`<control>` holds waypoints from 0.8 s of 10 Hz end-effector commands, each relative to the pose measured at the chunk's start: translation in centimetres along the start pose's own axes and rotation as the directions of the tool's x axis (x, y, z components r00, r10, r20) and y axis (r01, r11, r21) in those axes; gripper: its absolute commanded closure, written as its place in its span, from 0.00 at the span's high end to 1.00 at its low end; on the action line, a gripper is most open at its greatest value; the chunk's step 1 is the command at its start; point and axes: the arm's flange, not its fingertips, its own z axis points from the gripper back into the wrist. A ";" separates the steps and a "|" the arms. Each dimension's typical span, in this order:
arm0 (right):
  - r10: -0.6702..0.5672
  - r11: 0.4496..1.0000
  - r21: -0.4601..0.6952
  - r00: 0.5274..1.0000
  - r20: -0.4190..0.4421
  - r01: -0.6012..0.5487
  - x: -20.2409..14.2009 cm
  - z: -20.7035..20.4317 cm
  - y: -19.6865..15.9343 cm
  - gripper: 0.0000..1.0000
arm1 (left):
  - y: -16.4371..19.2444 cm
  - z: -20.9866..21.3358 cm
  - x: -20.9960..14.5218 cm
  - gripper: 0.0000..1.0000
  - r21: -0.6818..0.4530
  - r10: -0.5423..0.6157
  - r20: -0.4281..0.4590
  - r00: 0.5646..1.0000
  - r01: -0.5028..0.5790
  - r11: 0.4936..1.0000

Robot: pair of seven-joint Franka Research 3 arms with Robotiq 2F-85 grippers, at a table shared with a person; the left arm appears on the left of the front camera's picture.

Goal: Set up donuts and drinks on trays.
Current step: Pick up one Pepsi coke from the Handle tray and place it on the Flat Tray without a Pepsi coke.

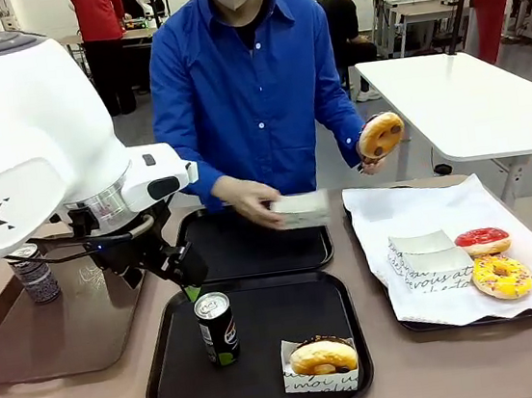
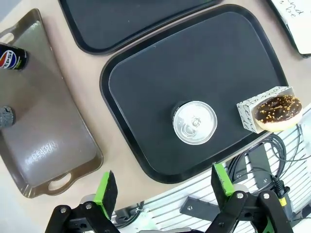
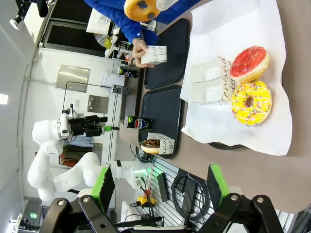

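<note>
The setup looks roughly half done. The near black tray [image 1: 280,309] carries a black can [image 1: 216,328] standing upright and, apart from it toward one corner, a chocolate donut [image 1: 322,355] in a printed paper sleeve, so that place seems complete. The far black tray [image 1: 243,250] is bare. Above it the person's hand [image 1: 247,201] holds an empty paper sleeve [image 1: 299,208], while the other hand [image 1: 364,160] lifts an orange-iced donut [image 1: 380,135], apparently to be sleeved for that tray. A grey can [image 1: 33,274] stands on the brown tray [image 1: 40,333] at the left; judging by the task, it is the drink the far tray lacks. A red donut [image 1: 482,241] and a yellow donut [image 1: 501,276] lie on the paper-lined tray [image 1: 437,324], just beside spare sleeves [image 1: 427,259]. The left pincer [image 2: 164,184] hangs near the near tray's rim, spread wide and empty. The right pincer [image 3: 160,180] is likewise spread, gripping nothing, well apart from the trays.
</note>
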 end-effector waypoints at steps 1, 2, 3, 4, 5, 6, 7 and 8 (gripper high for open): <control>0.017 1.000 0.019 1.000 0.011 -0.017 0.1 0.1 -0.1 1.00 | -0.2 0.1 0.0 1.00 0.002 -0.004 0.004 1.000 0.004 1.000; 0.017 1.000 0.019 1.000 0.011 -0.017 0.1 0.1 -0.1 1.00 | -0.2 0.1 0.0 1.00 0.002 -0.004 0.004 1.000 0.004 1.000; 0.017 1.000 0.019 1.000 0.011 -0.017 0.1 0.1 -0.1 1.00 | 0.0 0.0 0.0 1.00 0.000 0.000 0.000 1.000 0.000 1.000; 0.017 1.000 0.019 1.000 0.011 -0.017 0.1 0.1 -0.1 1.00 | 2.0 2.0 2.6 1.00 -0.012 0.064 0.031 0.997 -0.064 0.998; 0.017 1.000 0.019 1.000 0.011 -0.017 0.1 0.1 -0.1 1.00 | 4.9 3.2 3.4 1.00 -0.012 0.158 0.066 0.985 -0.157 0.987; 0.017 1.000 0.019 1.000 0.011 -0.017 0.1 0.1 -0.1 1.00 | 8.5 4.3 4.6 1.00 -0.014 0.257 0.090 0.962 -0.257 0.966; 0.017 1.000 0.019 1.000 0.011 -0.017 0.1 0.1 -0.1 1.00 | 12.7 5.1 5.1 1.00 -0.053 0.354 0.055 0.934 -0.351 0.935; 0.017 1.000 0.019 1.000 0.011 -0.017 0.1 0.1 -0.1 1.00 | 16.9 5.5 5.6 1.00 -0.146 0.440 -0.029 0.898 -0.439 0.887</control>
